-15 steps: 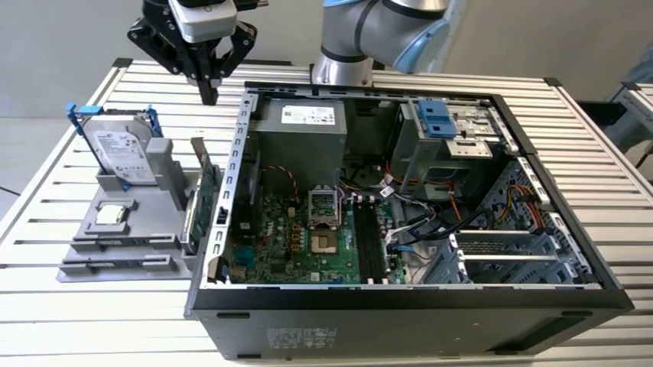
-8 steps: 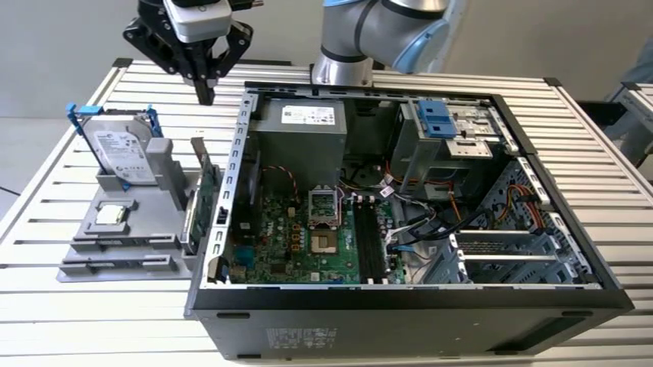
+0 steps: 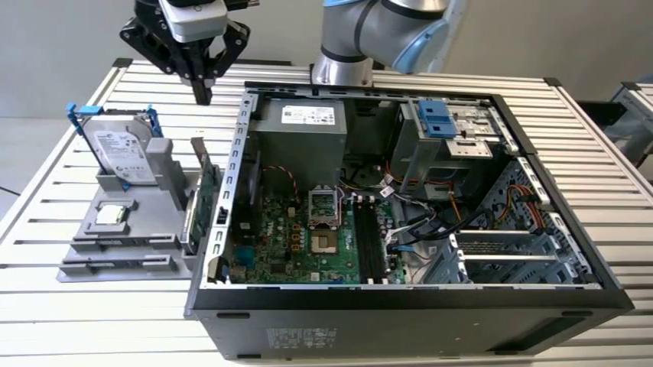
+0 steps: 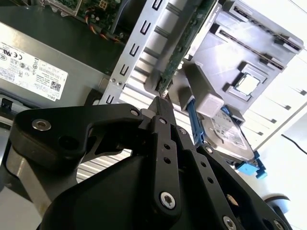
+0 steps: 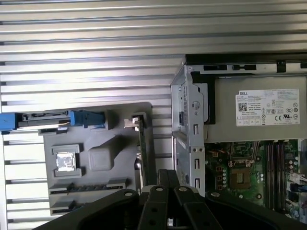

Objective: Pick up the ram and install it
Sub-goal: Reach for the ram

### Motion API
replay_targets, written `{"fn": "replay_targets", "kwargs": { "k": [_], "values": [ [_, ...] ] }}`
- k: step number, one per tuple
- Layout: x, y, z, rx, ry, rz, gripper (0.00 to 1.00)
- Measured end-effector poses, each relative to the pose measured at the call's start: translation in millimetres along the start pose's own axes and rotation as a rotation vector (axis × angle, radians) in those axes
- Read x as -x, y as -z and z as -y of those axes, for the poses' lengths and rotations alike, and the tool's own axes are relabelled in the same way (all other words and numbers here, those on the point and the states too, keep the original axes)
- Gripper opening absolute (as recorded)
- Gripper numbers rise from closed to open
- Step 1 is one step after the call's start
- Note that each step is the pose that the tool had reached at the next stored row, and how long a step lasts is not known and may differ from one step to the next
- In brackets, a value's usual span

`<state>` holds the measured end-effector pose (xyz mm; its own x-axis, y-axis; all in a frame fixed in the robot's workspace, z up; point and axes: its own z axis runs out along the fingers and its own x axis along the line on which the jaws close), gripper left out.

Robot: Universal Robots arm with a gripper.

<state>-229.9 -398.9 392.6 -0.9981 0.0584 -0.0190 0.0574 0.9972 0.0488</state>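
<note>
Fingers [image 3: 204,90] clenched, empty, upper left of the exterior view. Ram [image 3: 131,243] sits lower left on the gray fixture [image 3: 168,164], long axis crosswise.

An open case [image 3: 408,321] lay on a slatted table [image 3: 61,329]. Just beside it, on the exterior view's left, a gray holder [image 3: 112,256] carried an upright hard drive [image 3: 122,153], a processor [image 3: 110,215] and a card [image 3: 207,191] on edge.

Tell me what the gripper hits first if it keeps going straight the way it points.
Probably the table beside the end of the upright green card, near the case wall. Depth is unclear, so the gripper could clip the card instead.
</note>
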Motion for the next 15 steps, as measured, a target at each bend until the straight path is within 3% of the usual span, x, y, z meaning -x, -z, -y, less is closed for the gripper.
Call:
{"fn": "replay_targets", "kwargs": {
  "k": [15],
  "values": [
    [-7.6,0.2,0.5,-0.0001,0.000,-0.0001,0.00]
  ]
}}
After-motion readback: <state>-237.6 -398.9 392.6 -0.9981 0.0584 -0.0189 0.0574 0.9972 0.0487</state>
